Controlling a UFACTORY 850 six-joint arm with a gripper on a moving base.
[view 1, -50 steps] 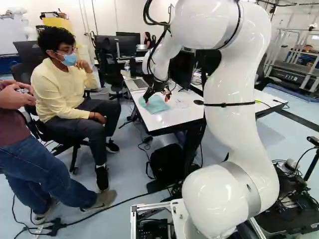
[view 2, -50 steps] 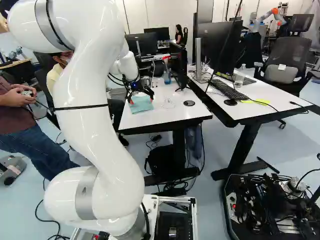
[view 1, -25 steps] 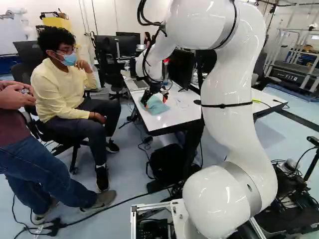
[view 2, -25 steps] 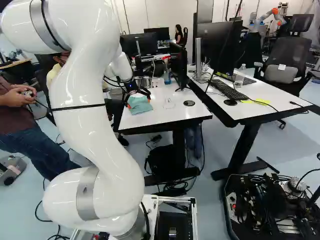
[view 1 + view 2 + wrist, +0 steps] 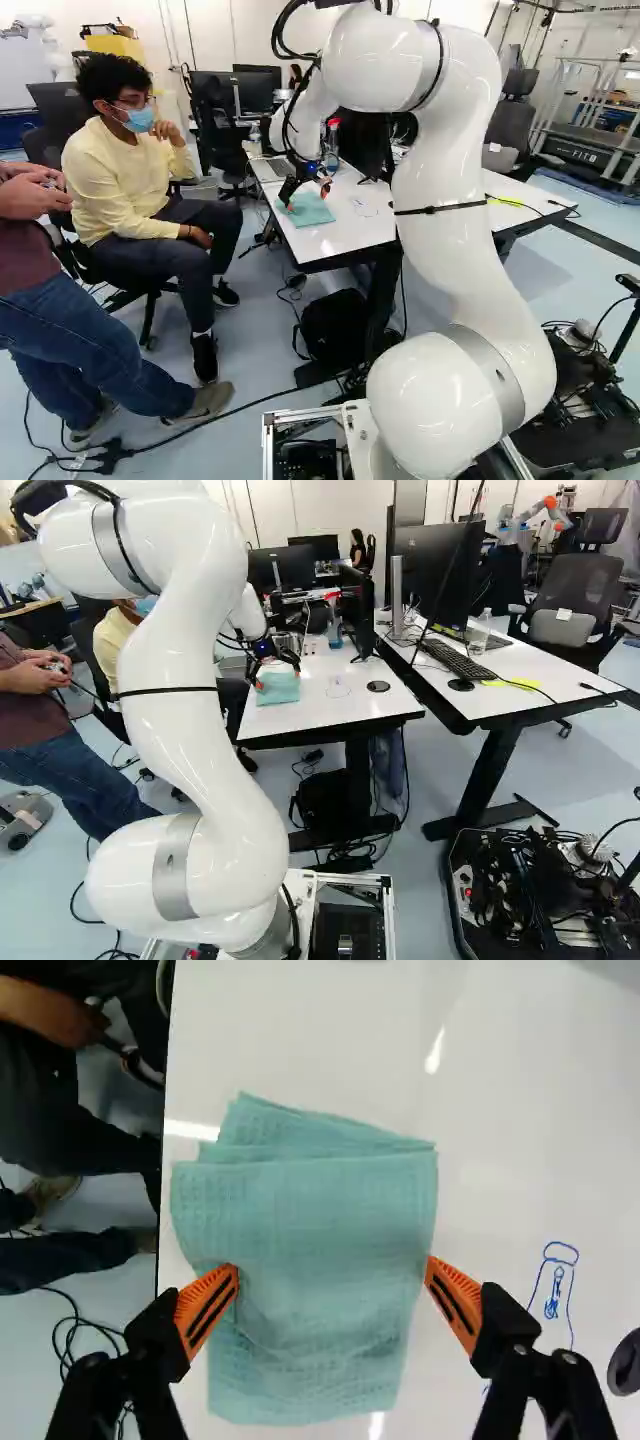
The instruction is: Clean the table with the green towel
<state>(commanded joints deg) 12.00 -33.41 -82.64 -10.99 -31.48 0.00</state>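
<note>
The lowest joint (image 5: pixel 430 400) stands at the foot of the views; the white arm (image 5: pixel 450 150) rises from it and reaches forward to the table (image 5: pixel 350 705), presumably so that the base need not stand against the table's edge.

Gripper (image 5: pixel 332 1268): open, fingers spread wide, directed down over the green towel (image 5: pixel 320 1230). The orange pads (image 5: pixel 455 1305) stand at or over opposite sides of the cloth. The finger nearer the table's side edge overlaps it, with a crease beside the tip; the other is at its margin. No pinch is evident. The wide stance would suit pressing the cloth flat and dragging it, in my judgement.

Towel: lies on the tabletop near that side edge, folded in layers with the corners out of line at its far end. The folding probably serves to give a thicker wiping pad.

Beside it, past the outer finger, is a blue drawing (image 5: pixel 553 1305), unwiped and likely the mark to be cleaned. A sideways stroke appears called for; light pressure could let the cloth slip or bunch. A dark disc (image 5: pixel 626 1362) sits just beyond, possibly an obstacle.

Farther back: a laptop (image 5: pixel 280 168), seemingly outside the wiping area
</note>
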